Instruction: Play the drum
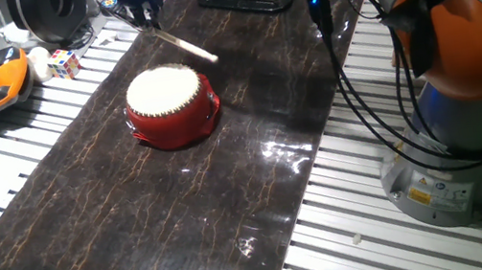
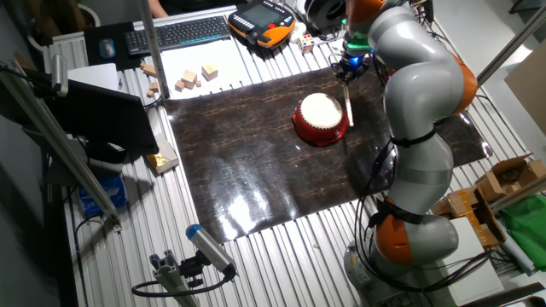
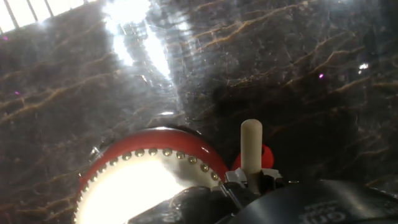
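One fixed view: drum (image 1: pixel 172 103) sits mid-mat (image 1: pixel 139 229), skin up. Gripper (image 1: pixel 142 10) at 12 o'clock from it, closed on the stick (image 1: pixel 184 45), which slants down toward the drum's far rim; tip is above or just past that rim, contact unclear.

The other fixed view: drum (image 2: pixel 322 118) near the mat's (image 2: pixel 247 170) far edge; stick (image 2: pixel 347 104) at its 3 o'clock side. Open mat lies toward 7 o'clock; blocks (image 2: pixel 196 78) and pendant (image 2: pixel 266 21) sit well off the mat.

Hand view: stick (image 3: pixel 251 146) projects from between the jaws, drum (image 3: pixel 152 180) at 9 o'clock. Drum looks rigid, light, glossy; likely slides if struck sideways. Strike the skin, no need to grasp it.
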Tool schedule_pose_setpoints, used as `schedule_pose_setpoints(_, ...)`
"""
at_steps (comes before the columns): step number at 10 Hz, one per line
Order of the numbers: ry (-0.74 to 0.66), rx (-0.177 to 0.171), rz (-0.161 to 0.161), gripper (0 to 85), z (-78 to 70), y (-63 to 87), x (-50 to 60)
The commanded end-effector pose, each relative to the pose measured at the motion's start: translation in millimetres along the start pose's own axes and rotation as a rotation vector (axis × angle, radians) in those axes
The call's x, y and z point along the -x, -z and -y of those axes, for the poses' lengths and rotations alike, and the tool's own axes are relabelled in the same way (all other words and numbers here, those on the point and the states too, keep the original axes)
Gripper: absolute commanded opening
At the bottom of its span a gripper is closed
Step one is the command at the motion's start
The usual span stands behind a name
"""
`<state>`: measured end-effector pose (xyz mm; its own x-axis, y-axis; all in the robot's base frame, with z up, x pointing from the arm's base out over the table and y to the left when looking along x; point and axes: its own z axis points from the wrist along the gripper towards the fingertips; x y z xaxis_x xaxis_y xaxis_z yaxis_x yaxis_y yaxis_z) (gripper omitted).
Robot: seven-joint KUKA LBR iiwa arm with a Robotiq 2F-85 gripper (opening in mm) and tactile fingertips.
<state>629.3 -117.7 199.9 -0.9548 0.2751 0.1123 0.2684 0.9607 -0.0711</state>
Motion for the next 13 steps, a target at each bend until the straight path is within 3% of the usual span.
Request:
schedule_pose_setpoints(1, 0.009, -0.006, 0.014, 0.7, 0.0, 0.3, 0.0)
schedule_pose_setpoints(3, 0.035, 0.004, 0.019, 0.7, 0.0, 0.3, 0.0)
schedule_pose_setpoints(6, 0.063, 0.027, -0.001, 0.7, -4.1, 1.6, -0.2)
schedule_pose_setpoints(10, 0.018, 0.032, -0.030, 0.7, -62.0, 24.2, -7.6)
schedule_pose_setpoints(11, 0.003, 0.057, -0.041, 0.7, -75.2, 25.7, -11.0)
schedule_pose_setpoints(13, -0.021, 0.062, -0.039, 0.7, -98.7, 22.3, -21.1)
